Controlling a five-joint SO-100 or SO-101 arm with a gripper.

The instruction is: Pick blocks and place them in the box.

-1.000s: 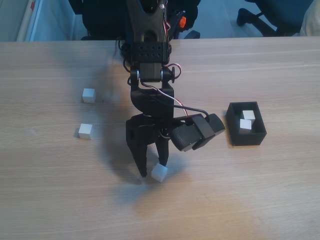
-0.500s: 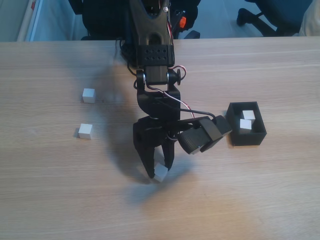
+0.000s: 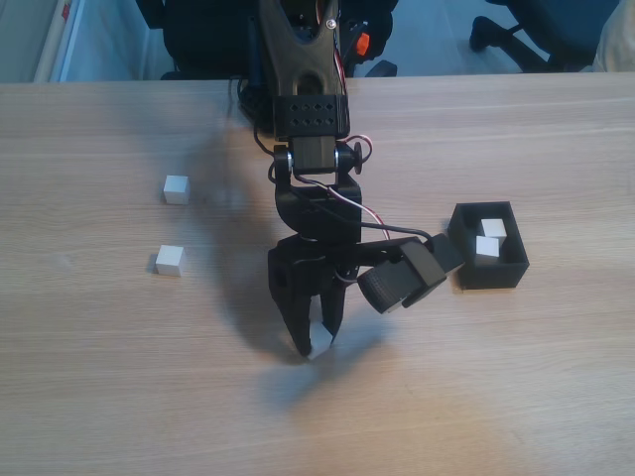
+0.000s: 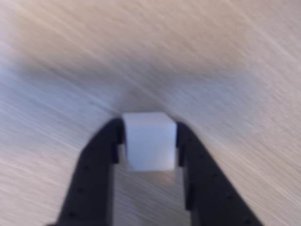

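My black gripper points down at the table's front middle in the fixed view, shut on a small white block that rests on the wood. The wrist view shows this block squeezed between the two fingers of the gripper, each finger touching one side. Two more white blocks lie apart on the left of the table. To the right stands the black box, holding two white blocks.
The arm's base stands at the table's far edge. The wrist camera housing juts out to the right, close to the box's left wall. Office chair bases stand on the floor behind the table.
The fingers have closed around the front block, which lay just right of the open fingertips a second ago. The arm has shifted slightly right and lower.
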